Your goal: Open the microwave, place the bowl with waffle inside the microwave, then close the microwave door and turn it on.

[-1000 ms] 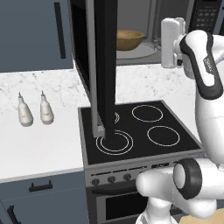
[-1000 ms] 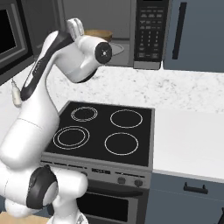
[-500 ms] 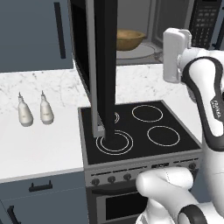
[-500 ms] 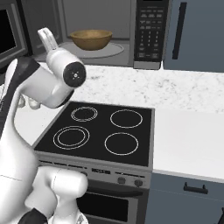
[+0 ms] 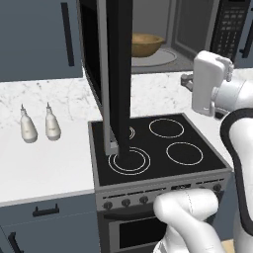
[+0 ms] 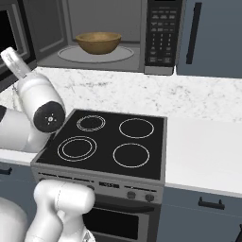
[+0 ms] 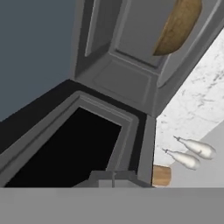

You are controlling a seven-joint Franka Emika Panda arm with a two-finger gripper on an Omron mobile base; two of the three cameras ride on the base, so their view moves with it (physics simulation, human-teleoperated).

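Observation:
The microwave (image 6: 118, 19) stands open above the counter. The brown wooden bowl (image 6: 98, 42) rests on its round turntable (image 6: 120, 55), and shows too as bowl (image 5: 144, 43) and bowl (image 7: 180, 26). The bowl's wall hides the waffle. The microwave door (image 5: 118, 74) swings out over the stove; its inner frame and dark window, the door (image 7: 65, 148), lie close ahead in the hand view. My gripper (image 5: 186, 81) hangs over the counter right of the door, in front of the opening, holding nothing. Its fingertips (image 7: 113, 179) sit together, shut.
The button panel (image 6: 160, 33) is at the microwave's right. The black four-ring stovetop (image 6: 113, 142) lies below. Two pale bottles (image 5: 37, 126) stand on the left counter. A small tan cylinder (image 7: 161, 175) sits near the door's corner. Dark cabinets flank the microwave.
The arm has drawn back out of the microwave's front and dropped lower and leftward, toward the open door. The bowl has stayed on the turntable. The door has not moved.

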